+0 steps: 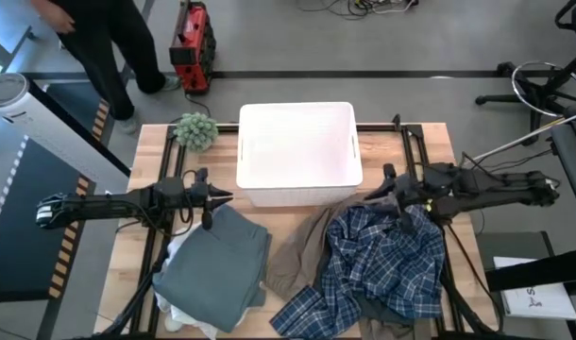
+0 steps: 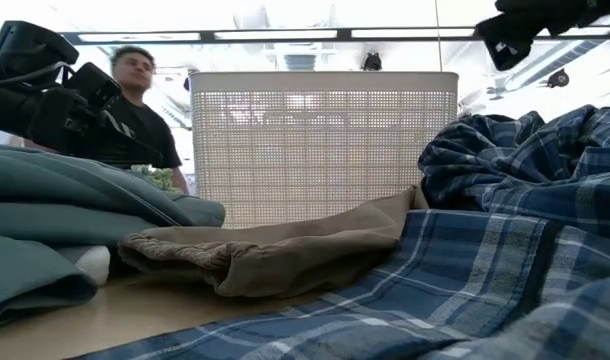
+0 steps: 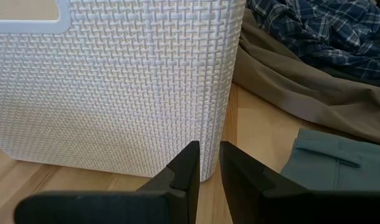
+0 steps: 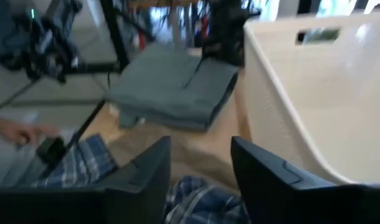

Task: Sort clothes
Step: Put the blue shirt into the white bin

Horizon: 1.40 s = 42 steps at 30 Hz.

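Note:
A grey-green garment [image 1: 217, 269] lies folded at the table's near left, on top of a white piece [image 1: 175, 307]. A tan piece [image 1: 302, 255] lies beside it, partly under the blue-white plaid shirt [image 1: 382, 260] at the near right. My left gripper [image 1: 222, 196] hovers empty by the bin's near left corner, above the grey-green garment's far edge, its fingers [image 3: 209, 168] a narrow gap apart. My right gripper [image 1: 375, 194] is open and empty above the plaid shirt's far edge [image 4: 196, 199]. It stands high above the clothes in the low view [image 2: 505, 40].
A white plastic bin [image 1: 297, 151] stands at the table's far middle, between the two grippers. A small green spiky plant [image 1: 195, 130] sits at the far left. A person [image 1: 99, 38] stands beyond the far left corner. Bare wood shows at the near left [image 1: 127, 264].

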Available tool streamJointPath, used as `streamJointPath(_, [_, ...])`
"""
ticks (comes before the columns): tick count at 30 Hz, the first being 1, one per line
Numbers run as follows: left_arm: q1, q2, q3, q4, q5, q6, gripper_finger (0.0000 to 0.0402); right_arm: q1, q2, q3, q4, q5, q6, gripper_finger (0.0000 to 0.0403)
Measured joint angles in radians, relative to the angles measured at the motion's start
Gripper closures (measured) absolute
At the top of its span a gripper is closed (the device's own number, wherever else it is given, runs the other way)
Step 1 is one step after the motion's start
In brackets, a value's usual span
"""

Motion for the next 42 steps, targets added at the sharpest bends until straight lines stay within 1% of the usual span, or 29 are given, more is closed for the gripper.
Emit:
streamJointPath(4, [0.0,0.0,0.0,0.0,0.0,0.0,0.0351,0.052,0.108,0.087,-0.114,0.0,0.013,0.0213])
streamJointPath(7, [0.0,0.0,0.0,0.0,0.0,0.0,0.0351,0.103,0.188,0.152,-0.214,0.0,0.025,0.0196])
streamJointPath(10, [0.0,0.0,0.0,0.0,0.0,0.0,0.0351,0.16,0.265,0.205,-0.275,0.016,0.059,0.0184])
streamJointPath(13, [0.0,0.0,0.0,0.0,0.0,0.0,0.0351,0.215,0.337,0.256,-0.345,0.07,0.091,0.0175])
streamJointPath(20, [0.0,0.0,0.0,0.0,0.0,0.0,0.0351,0.32,0.519,0.389,-0.603,0.211,0.178,0.0161])
streamJointPath(22, [0.0,0.0,0.0,0.0,0.0,0.0,0.0351,0.346,0.569,0.424,-0.659,0.234,0.195,0.0156])
streamJointPath(25, [0.0,0.0,0.0,0.0,0.0,0.0,0.0351,0.379,0.645,0.467,-0.728,0.241,0.204,0.0145])
streamJointPath(29, [0.0,0.0,0.0,0.0,0.0,0.0,0.0351,0.406,0.747,0.501,-0.766,0.245,0.203,0.0129])
streamJointPath(35, [0.0,0.0,0.0,0.0,0.0,0.0,0.0351,0.422,0.895,0.503,-0.777,0.245,0.153,0.0107])
streamJointPath(42, [0.0,0.0,0.0,0.0,0.0,0.0,0.0351,0.427,1.046,0.502,-0.772,0.234,0.103,0.0097])
